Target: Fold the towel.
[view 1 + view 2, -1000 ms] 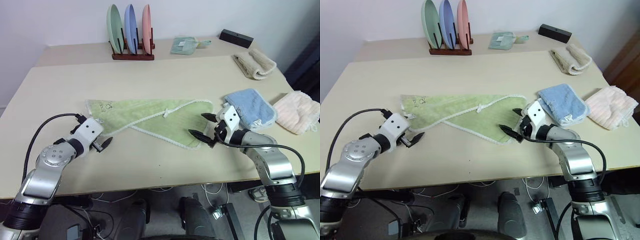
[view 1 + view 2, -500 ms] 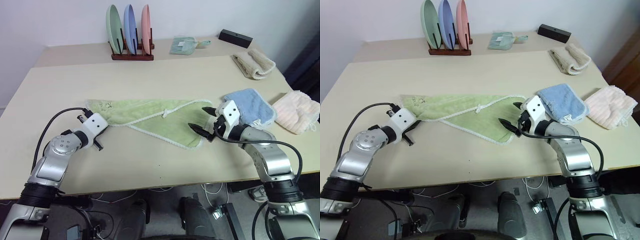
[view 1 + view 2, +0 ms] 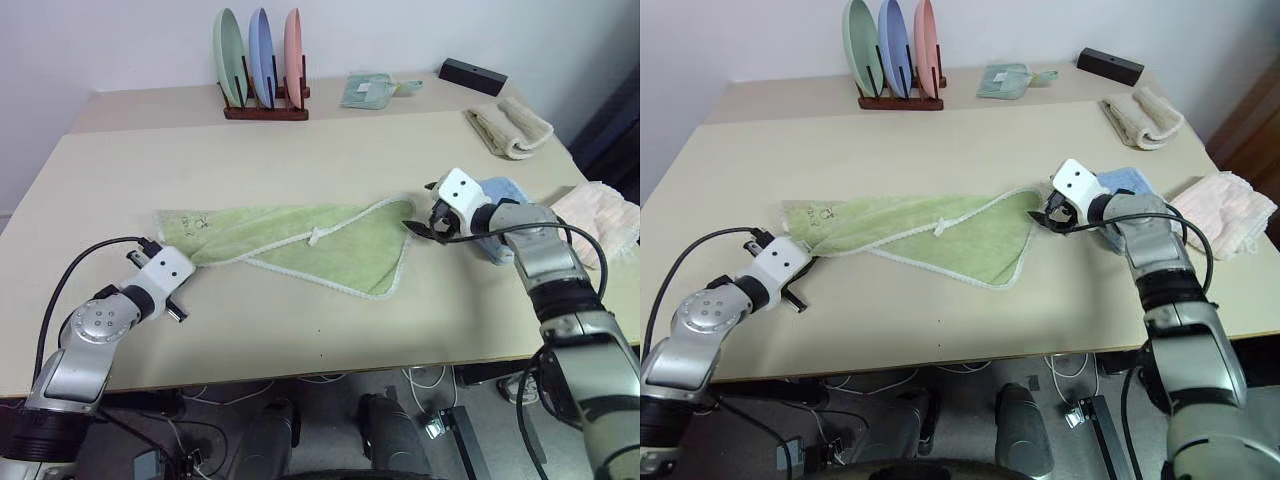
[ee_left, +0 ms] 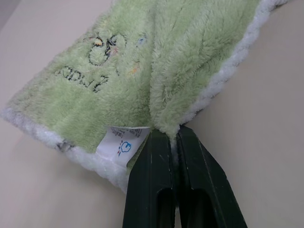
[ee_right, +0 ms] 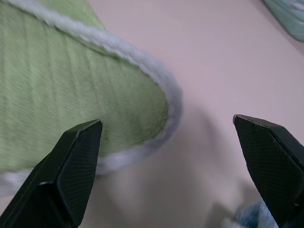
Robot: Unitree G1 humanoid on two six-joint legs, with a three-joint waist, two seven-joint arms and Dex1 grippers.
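Pinching the towel (image 3: 300, 235) corner, the left gripper (image 4: 164, 142) has just clamped shut. Right gripper (image 3: 420, 222), jaws apart, has reached the far corner, probably about to grasp

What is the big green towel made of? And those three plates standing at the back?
The green towel looks like soft terry cloth: fuzzy pile, a fluffy whitish edge and a sewn-on label. The three plates look like smooth plastic or glazed ceramic, I can't tell which; their rack looks like dark wood.
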